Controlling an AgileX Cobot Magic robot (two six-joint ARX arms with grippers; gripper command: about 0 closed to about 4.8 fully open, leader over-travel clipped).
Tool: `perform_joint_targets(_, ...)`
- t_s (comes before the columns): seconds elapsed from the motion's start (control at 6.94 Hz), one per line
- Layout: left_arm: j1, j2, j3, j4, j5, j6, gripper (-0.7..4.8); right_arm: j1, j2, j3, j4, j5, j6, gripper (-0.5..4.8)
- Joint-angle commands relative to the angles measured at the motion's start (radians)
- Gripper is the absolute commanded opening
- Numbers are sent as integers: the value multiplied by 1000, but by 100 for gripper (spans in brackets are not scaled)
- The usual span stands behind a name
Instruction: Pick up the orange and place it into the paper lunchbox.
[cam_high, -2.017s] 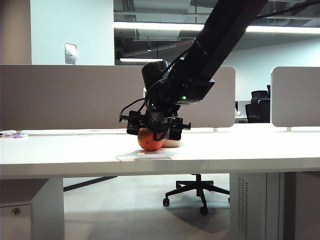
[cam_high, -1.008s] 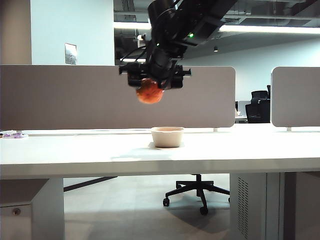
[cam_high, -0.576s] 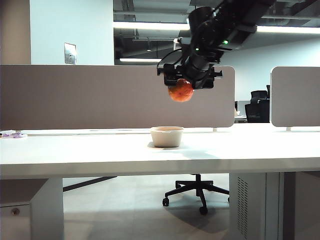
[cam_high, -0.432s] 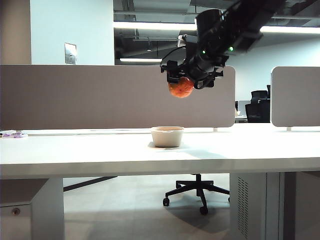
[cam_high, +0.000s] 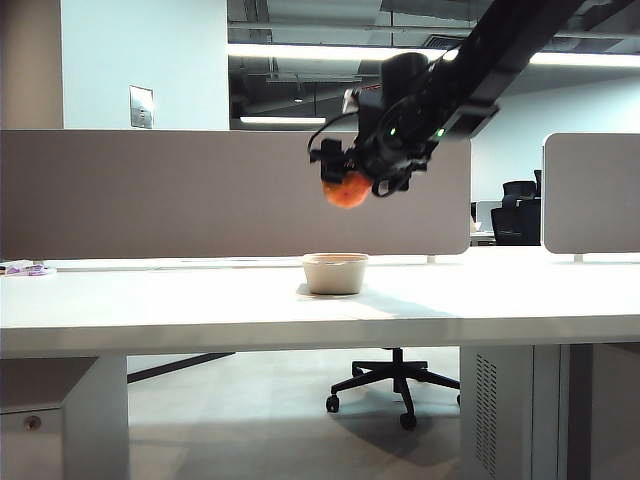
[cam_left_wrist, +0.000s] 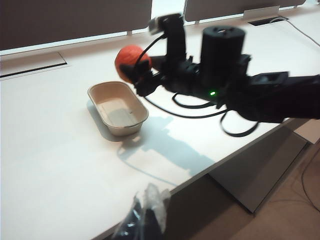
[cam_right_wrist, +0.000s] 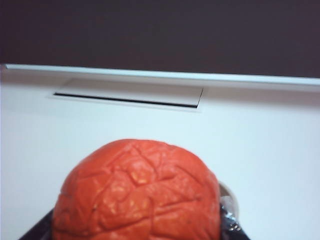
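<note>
right gripper (cam_high: 345, 180) clamps the wrinkled round orange (cam_high: 345, 191) above the smooth paper lunchbox (cam_high: 335, 273); left gripper's fully shut.

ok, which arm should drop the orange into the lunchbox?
Right. Its claw already holds the orange in the air above the paper lunchbox. The left claw sits back at the table edge, carrying nothing visible.

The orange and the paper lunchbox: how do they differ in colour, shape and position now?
The orange is orange-red; the paper lunchbox is cream. The orange is round, the lunchbox low and open. The orange hangs in the right pincer, the lunchbox stands on the table. Neither touches the other.
</note>
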Motion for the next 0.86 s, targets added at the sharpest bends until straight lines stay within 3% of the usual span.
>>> perform_joint_targets(0.14, 0, -2, 5, 17, 5, 1, -6, 4, 117, 90, -47, -31, -2, 260)
perform_joint_targets(0.29, 0, -2, 5, 17, 5, 0, -6, 7, 134, 90, -55, -48, -3, 261)
perform_joint_targets(0.58, 0, -2, 5, 16, 6, 0, -6, 10, 140, 90, -94, -55, -3, 392)
perform_joint_targets(0.86, 0, -2, 5, 16, 6, 0, -6, 10, 139, 91, -93, -55, -3, 391)
